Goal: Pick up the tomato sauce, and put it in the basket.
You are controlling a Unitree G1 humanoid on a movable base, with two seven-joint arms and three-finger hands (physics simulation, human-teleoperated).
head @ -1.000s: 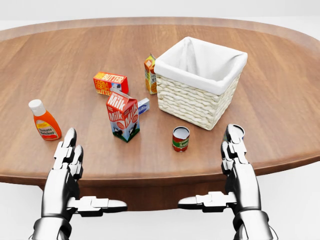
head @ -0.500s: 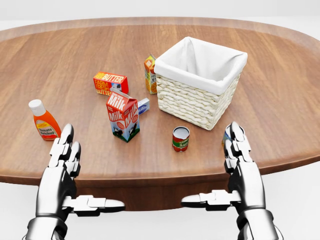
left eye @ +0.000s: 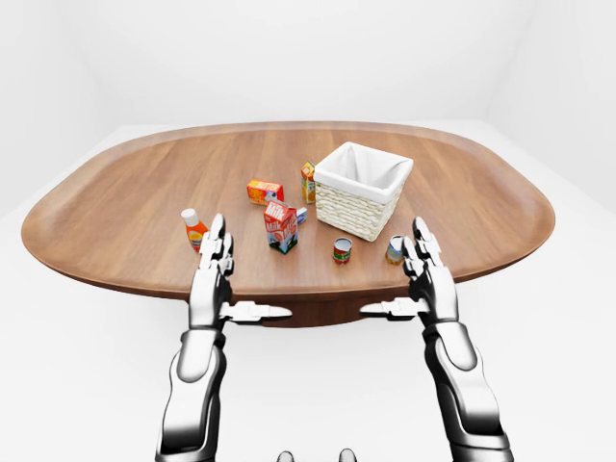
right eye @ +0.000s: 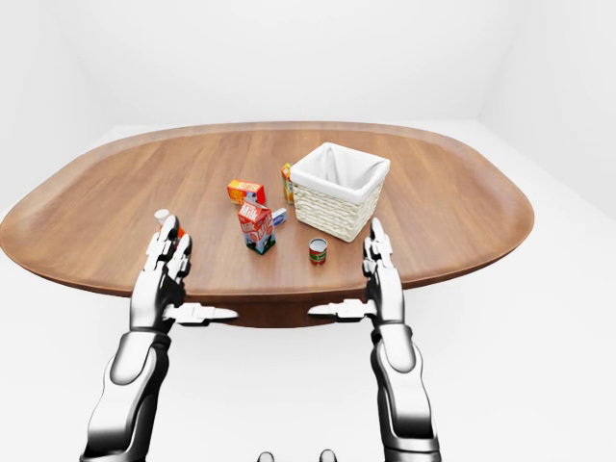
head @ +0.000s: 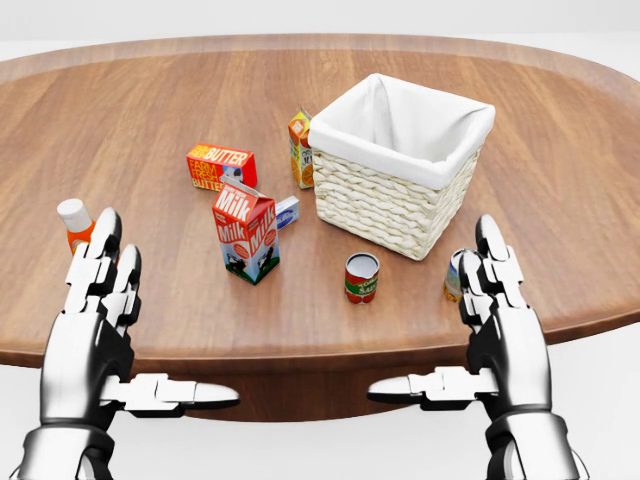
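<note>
The tomato sauce [head: 361,277] is a small red can with a green band, standing upright on the wooden table [head: 560,180], just below the basket in the head view. The white-lined wicker basket [head: 398,165] stands up and right of it and holds nothing that I can see. My left hand [head: 160,315] is open at the lower left, fingers up and thumb pointing right, far to the left of the can. My right hand [head: 435,310] is open at the lower right, thumb pointing left, a little right of and below the can. Neither hand touches the can.
A milk carton [head: 245,230] stands left of the can. A butter box [head: 220,166], an orange carton [head: 300,148] and a small blue-white box [head: 287,210] lie above it. An orange sauce bottle [head: 74,222] peeks out behind my left fingers. A second can [head: 454,276] shows beside my right fingers.
Both hands have risen in the view and spread apart, left going left, right going right. The left fingers now cover most of the orange bottle. The things on the table have not moved.
</note>
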